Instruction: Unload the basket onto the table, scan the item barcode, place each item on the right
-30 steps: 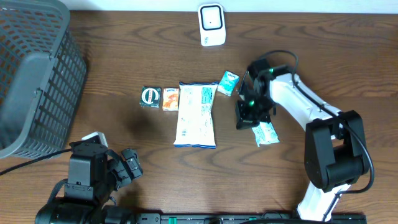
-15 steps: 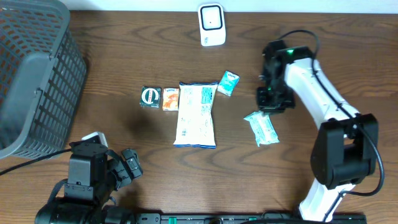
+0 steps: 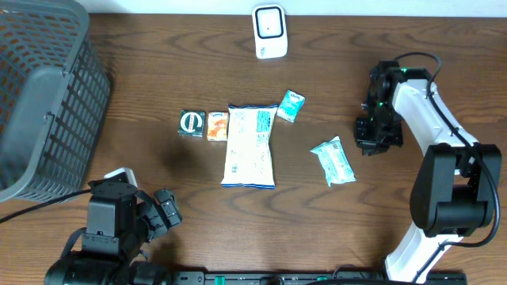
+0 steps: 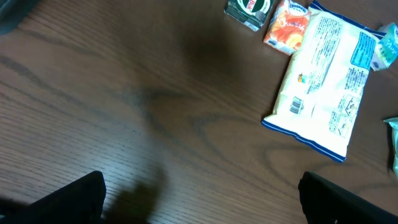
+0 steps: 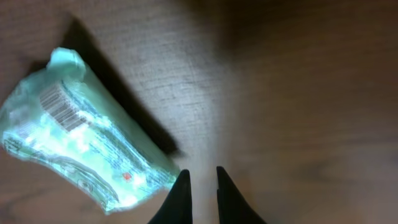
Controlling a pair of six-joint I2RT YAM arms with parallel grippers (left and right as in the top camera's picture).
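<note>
Right wrist view: the right gripper points down at the wooden table with its two dark fingers drawn almost together, only a thin strip of wood showing between them and nothing caught in it. Just to the left of those tips lies the mint-green packet, flat on the table with its printed barcode facing up near its far end. From overhead, the same packet sits a little apart from the right gripper, between it and the long white snack bag at the middle of the table. A small teal packet lies just beside the bag's upper right corner, and an orange carton and a dark green packet with a round logo stand side by side at the bag's upper left. The white scanner stands at the far edge, well apart from the mint-green packet. The grey mesh basket fills the far left corner; only its wall, rim and a patch of mesh inside show, so what it holds cannot be told. The left gripper hovers well above bare wood at the near left, fingers spread wide apart and holding nothing.
</note>
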